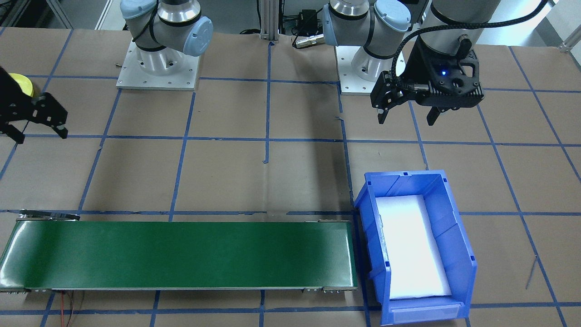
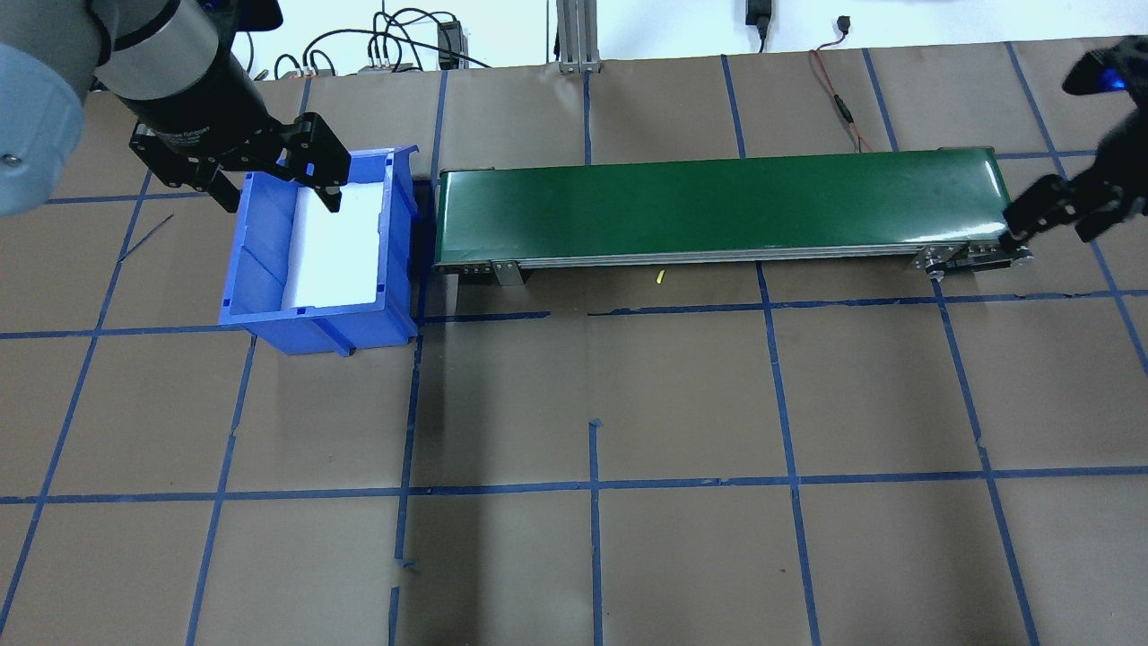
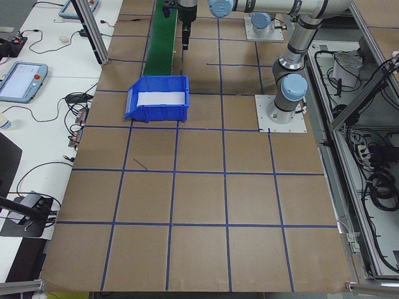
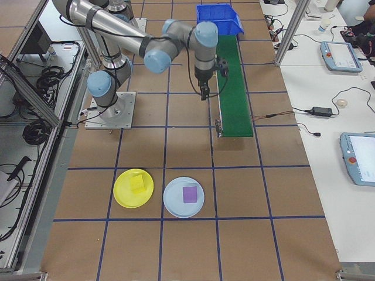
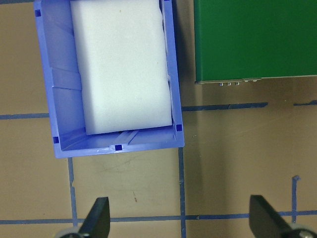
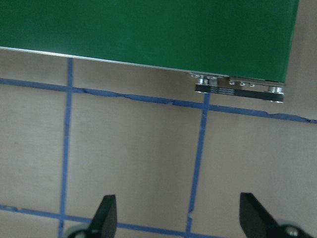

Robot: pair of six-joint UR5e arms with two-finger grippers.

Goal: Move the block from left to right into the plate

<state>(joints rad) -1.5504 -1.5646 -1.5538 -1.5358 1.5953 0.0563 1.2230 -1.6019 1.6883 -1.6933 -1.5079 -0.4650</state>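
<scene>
The yellow plate (image 4: 125, 196) lies on the table far to my right, with a yellow block (image 4: 137, 184) resting on it. Neither gripper holds anything. My left gripper (image 2: 273, 190) hangs open over the robot-side edge of the blue bin (image 2: 260, 296); its fingers (image 5: 100, 218) are spread wide above bare table. My right gripper (image 2: 1051, 222) is open too, just off the right end of the green conveyor belt (image 2: 717, 202), and its fingers (image 6: 106, 213) stand apart over the taped floor paper. The belt carries nothing.
A white foam pad (image 1: 411, 247) lines the blue bin (image 1: 458, 245). A pale blue plate (image 4: 176, 205) with a purple block (image 4: 189, 194) sits beside the yellow plate. Both arm bases (image 1: 156, 68) stand behind the belt. Operator desks with tablets (image 4: 357, 158) flank the table.
</scene>
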